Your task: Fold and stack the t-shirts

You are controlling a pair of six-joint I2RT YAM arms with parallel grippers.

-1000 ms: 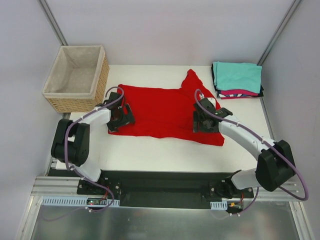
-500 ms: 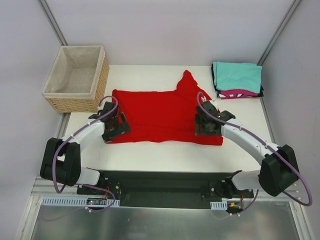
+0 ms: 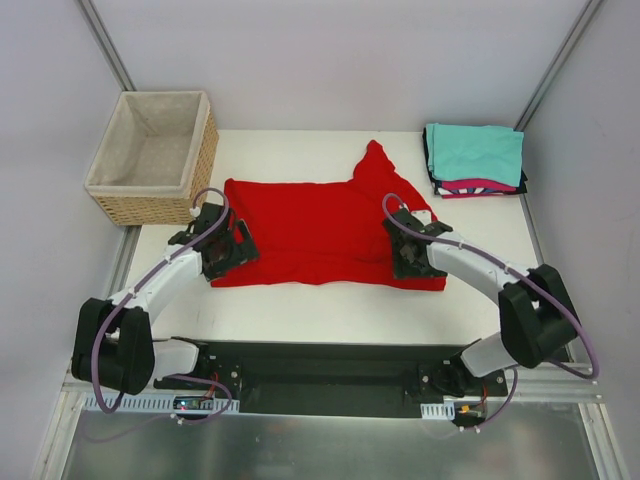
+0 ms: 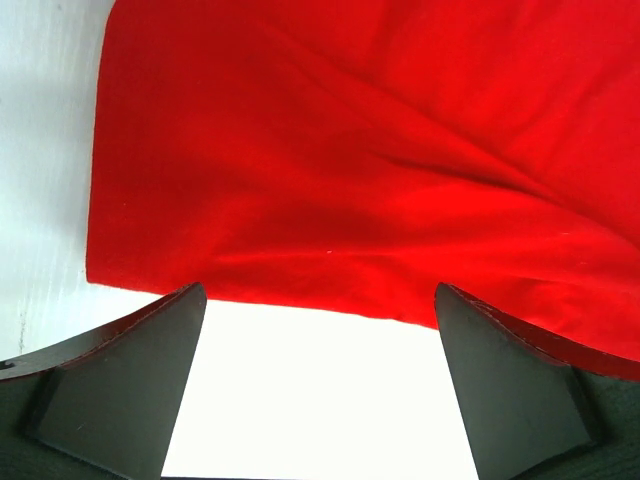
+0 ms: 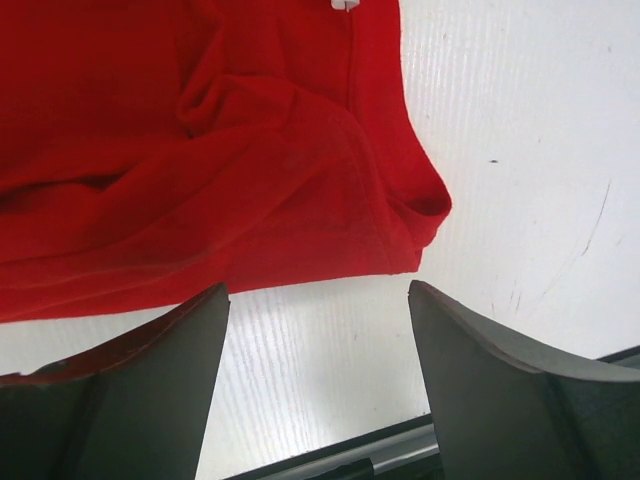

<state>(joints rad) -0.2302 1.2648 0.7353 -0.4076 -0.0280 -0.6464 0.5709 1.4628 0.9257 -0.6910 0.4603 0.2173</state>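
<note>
Red t-shirt (image 3: 320, 230) lies spread flat mid-table; from above, parts of its left and right ends are hidden under the left gripper (image 4: 318, 385) and right gripper (image 5: 315, 370), and both wrist views cut off most of the cloth. Both sets of fingers stand apart and empty, with bare table between them and the near hem just beyond the tips. Folded stack (image 3: 474, 158) at far right shows teal on top, only pink and black edges below; white table (image 3: 320, 305), wicker basket (image 3: 150, 155) far left, plain grey walls (image 3: 330, 60).

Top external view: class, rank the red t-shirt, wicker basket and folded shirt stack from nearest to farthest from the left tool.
1. Red t-shirt, right at the left tool, table centre.
2. Wicker basket, far left.
3. Folded shirt stack, far right corner.
</note>
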